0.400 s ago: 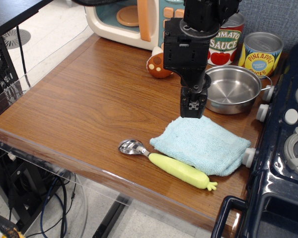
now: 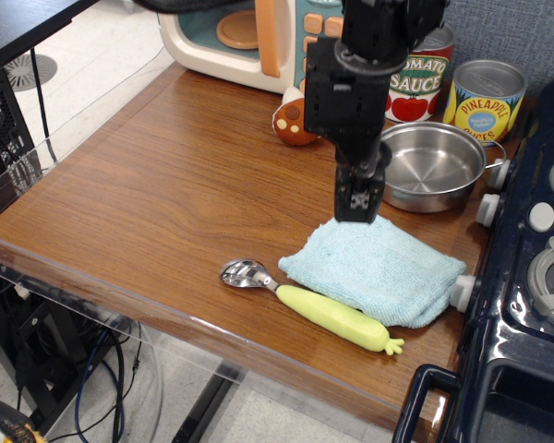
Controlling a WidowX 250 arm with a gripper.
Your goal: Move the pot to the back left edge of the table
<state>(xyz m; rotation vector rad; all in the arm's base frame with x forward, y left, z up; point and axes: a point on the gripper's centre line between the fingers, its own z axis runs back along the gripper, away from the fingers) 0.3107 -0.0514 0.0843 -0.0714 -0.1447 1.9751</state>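
The pot [image 2: 434, 166] is a shallow shiny steel bowl with thin wire handles. It stands empty at the back right of the wooden table [image 2: 166, 194], in front of two cans. My gripper [image 2: 359, 210] hangs from the black arm with its fingers pointing down, just at the pot's left rim and above the back edge of a light blue cloth [image 2: 374, 269]. I see the fingers edge-on as one dark block, so the gap between them is hidden. Nothing shows held in them.
A tomato sauce can [image 2: 420, 78] and a pineapple can [image 2: 485, 100] stand behind the pot. A toy mushroom [image 2: 291, 120] and a toy microwave [image 2: 240, 37] are at the back. A yellow-handled spoon [image 2: 314, 305] lies in front. A dark blue toy stove [image 2: 526, 277] borders the right side.
The gripper has barely shifted, a few pixels at most. The pot and the other things have not moved.
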